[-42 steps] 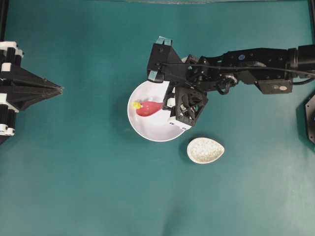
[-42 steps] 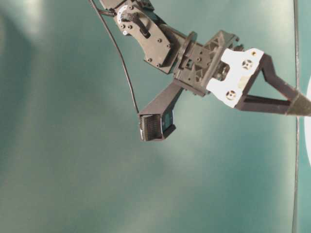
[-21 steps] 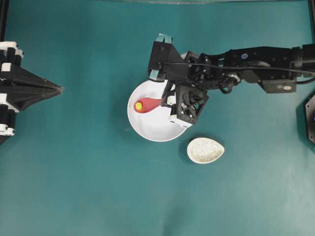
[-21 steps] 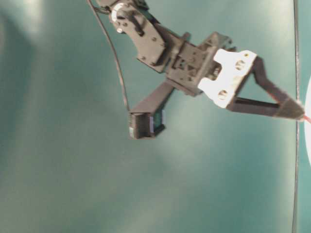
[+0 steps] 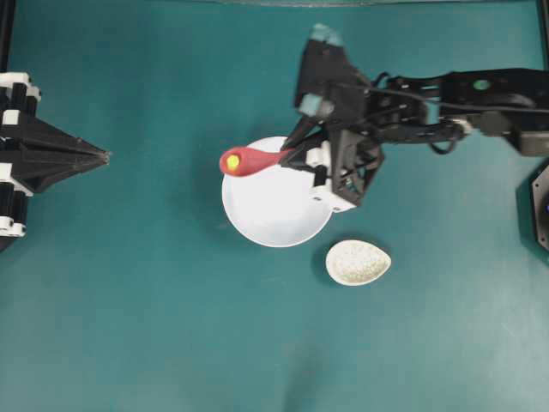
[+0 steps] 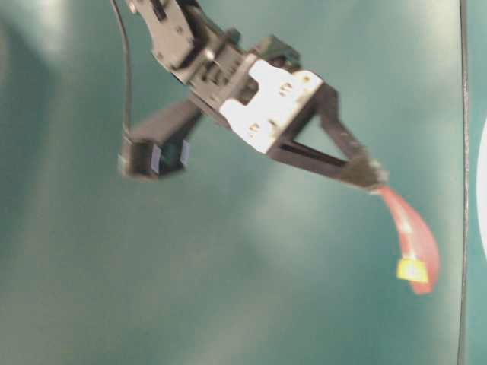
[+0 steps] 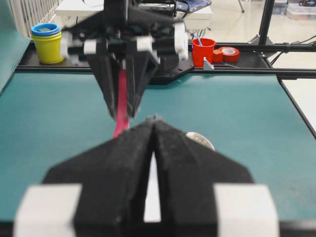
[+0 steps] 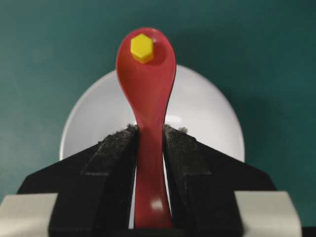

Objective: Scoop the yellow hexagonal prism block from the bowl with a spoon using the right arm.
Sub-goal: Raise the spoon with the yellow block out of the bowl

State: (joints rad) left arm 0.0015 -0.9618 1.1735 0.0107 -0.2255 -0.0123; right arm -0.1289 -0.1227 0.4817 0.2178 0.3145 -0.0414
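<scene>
Right gripper [image 8: 149, 140] fingers [image 8: 114, 148] pinch the spoon [image 5: 253, 160] by its handle, one pad on each side, handle running back between them. Scoop points away from the gripper, open side up.

Block [image 8: 142, 48] sits in the scoop, near its far tip, flat hexagon face up. It's in the spoon, not in the bowl [image 5: 274, 215].

Relative to the bowl, overhead view: spoon is held above it, scoop over the bowl's upper-left rim and partly past it over the tabletop [image 5: 171, 326]. Handle crosses the bowl's upper edge toward the right arm [image 5: 429, 94], which reaches in from the right. Bowl interior looks bare white. Wrist view agrees: scoop tip and block project beyond the bowl's far rim.

Table-level view: spoon [image 6: 411, 243] is clear of the tabletop, hanging off the finger tips, block [image 6: 412, 269] visible as a yellow patch near the scoop's end. Frame is motion-blurred, so spoon tilt is hard to read there.

Speckled oval dish [image 5: 358, 262] sits on the tabletop just beside the bowl, lower right, not touching it.

Left gripper [image 5: 101, 156] is well apart from the bowl, at the left edge, pointing toward it. Its fingers [image 7: 128, 163] are pressed together, holding nothing.
</scene>
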